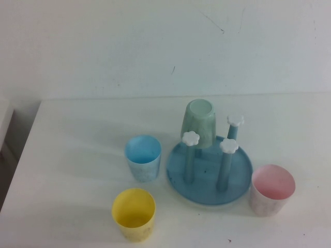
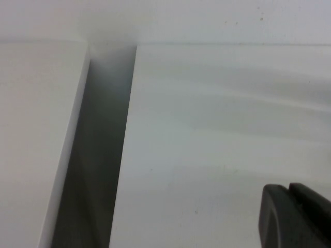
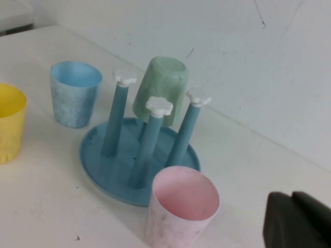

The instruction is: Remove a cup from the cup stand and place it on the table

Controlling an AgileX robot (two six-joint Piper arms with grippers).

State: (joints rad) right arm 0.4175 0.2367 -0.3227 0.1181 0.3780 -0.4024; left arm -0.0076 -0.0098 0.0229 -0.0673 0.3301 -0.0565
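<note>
Black, and clenched on nothing: the right gripper [image 3: 297, 219] shows only as a dark block at the lower right corner of its wrist view, hanging above the table [image 1: 77, 124] near the cup [image 3: 181, 212]. Left gripper [image 2: 297, 214] is likewise a dark closed block at the lower right of its own wrist view, over bare white tabletop beside a shadowed gap [image 2: 95, 155] between two white surfaces. Neither gripper appears in the high view.

Cup, pale pink, stands upright and mouth up on the table at the lower right of the high view, just beside the stand's [image 1: 238, 188] rim. Whether they touch I cannot tell.

Stand sits right of centre in the high view: round blue tray, three bare blue pegs [image 1: 226, 168] with white flower caps. Green cup [image 1: 199, 124] hangs upside down and tilted at the stand's far side.

Blue cup [image 1: 143, 157] stands upright just left of the stand. Yellow cup [image 1: 134, 213] stands upright below it, toward the lower edge of the frame, apart from the stand.

White wall [image 1: 155, 46] fills the upper part of the high view, with a few dark marks.
</note>
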